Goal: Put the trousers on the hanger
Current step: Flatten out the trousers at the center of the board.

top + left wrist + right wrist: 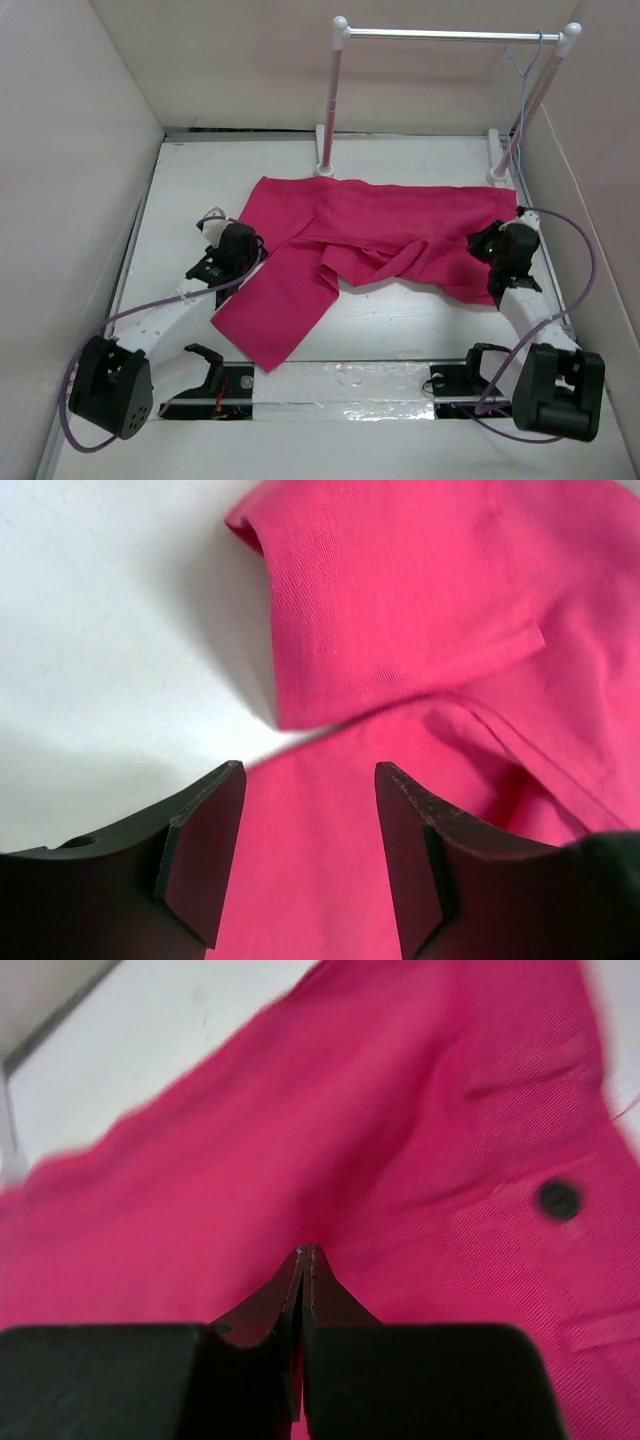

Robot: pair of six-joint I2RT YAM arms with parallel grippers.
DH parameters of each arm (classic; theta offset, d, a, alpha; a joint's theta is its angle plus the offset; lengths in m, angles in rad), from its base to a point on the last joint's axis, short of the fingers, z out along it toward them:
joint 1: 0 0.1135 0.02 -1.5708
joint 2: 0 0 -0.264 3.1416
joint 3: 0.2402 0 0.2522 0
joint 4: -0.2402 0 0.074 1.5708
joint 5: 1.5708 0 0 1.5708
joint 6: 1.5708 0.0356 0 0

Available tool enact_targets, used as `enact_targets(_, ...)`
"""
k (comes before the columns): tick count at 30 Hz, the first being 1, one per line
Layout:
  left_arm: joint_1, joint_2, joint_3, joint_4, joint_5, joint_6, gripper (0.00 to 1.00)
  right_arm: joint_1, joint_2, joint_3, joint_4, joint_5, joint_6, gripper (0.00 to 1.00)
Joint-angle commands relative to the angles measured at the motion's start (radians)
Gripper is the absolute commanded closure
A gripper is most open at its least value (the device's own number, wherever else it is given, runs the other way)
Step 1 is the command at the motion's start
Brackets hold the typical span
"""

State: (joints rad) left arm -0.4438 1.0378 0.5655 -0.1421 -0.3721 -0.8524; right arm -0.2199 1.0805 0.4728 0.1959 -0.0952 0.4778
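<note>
The magenta trousers lie spread across the middle of the table, waistband to the right and one leg folded toward the front left. My left gripper hovers over the left leg. In the left wrist view it is open, with only flat pink cloth beneath the gap. My right gripper is at the waistband end. Its tips are shut together above the fabric, near the dark button; no cloth shows between them. The thin pale hanger hangs from the rack's right end.
A rack with white posts and a silver bar stands at the back of the table, its feet just behind the trousers. White walls close in on the left, right and back. Bare table shows left of the trousers and in front of them.
</note>
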Motion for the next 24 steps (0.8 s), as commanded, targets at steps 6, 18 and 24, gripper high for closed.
enact_targets(6, -0.004, 0.255, 0.109, 0.131, -0.007, 0.053, 0.59, 0.255, -0.299, -0.192, 0.041, -0.181, -0.122, 0.97)
enact_targets(18, -0.027, 0.341, 0.091, 0.116, -0.145, 0.013, 0.49, 0.482, -0.212, -0.215, 0.102, -0.173, -0.151, 0.81)
enact_targets(24, -0.027, 0.421, 0.136, 0.194, -0.124, 0.056, 0.60, 0.557, -0.148, -0.203, 0.135, -0.163, -0.151, 0.81)
